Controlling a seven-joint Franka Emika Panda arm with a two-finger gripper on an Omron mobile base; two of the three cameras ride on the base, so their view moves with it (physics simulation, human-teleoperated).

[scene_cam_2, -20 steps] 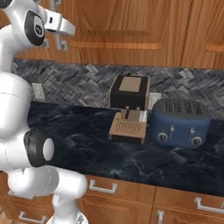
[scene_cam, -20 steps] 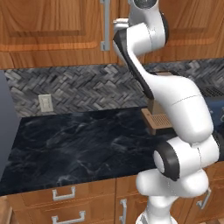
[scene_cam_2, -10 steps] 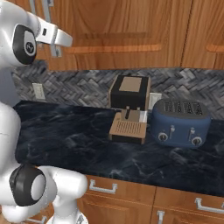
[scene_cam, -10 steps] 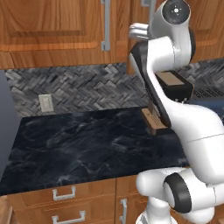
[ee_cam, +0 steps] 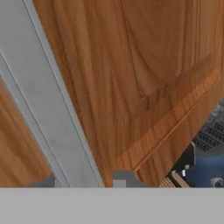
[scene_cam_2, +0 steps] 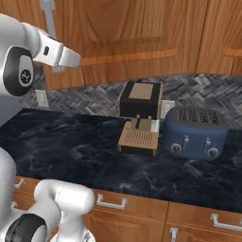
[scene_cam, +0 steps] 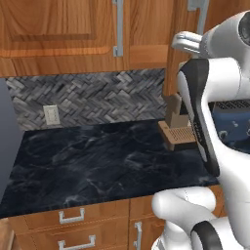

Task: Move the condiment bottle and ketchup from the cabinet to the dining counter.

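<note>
The cabinet (scene_cam: 58, 29) is warm-brown wood with panelled doors. One door (scene_cam: 177, 68) stands partly swung out, its face still showing in the left base view. Its long silver bar handle (ee_cam: 48, 100) runs diagonally through the hand view and passes between my two fingertips. My gripper (ee_cam: 83, 181) is shut on that handle, low down on the door (scene_cam_2: 56, 56). The condiment bottle, the ketchup and the dining counter are out of view.
Below lies a black marble countertop (scene_cam: 97, 161) backed by grey herringbone tile (scene_cam: 97, 95). A dark coffee machine (scene_cam_2: 139, 100) with a wooden drip tray (scene_cam_2: 138, 139) and a blue toaster (scene_cam_2: 194, 132) stand on it. Drawers (scene_cam: 73, 217) run along the front.
My hand has swung to the right with the handle in its grip, and the cabinet door has turned outward from shut to partly open.
</note>
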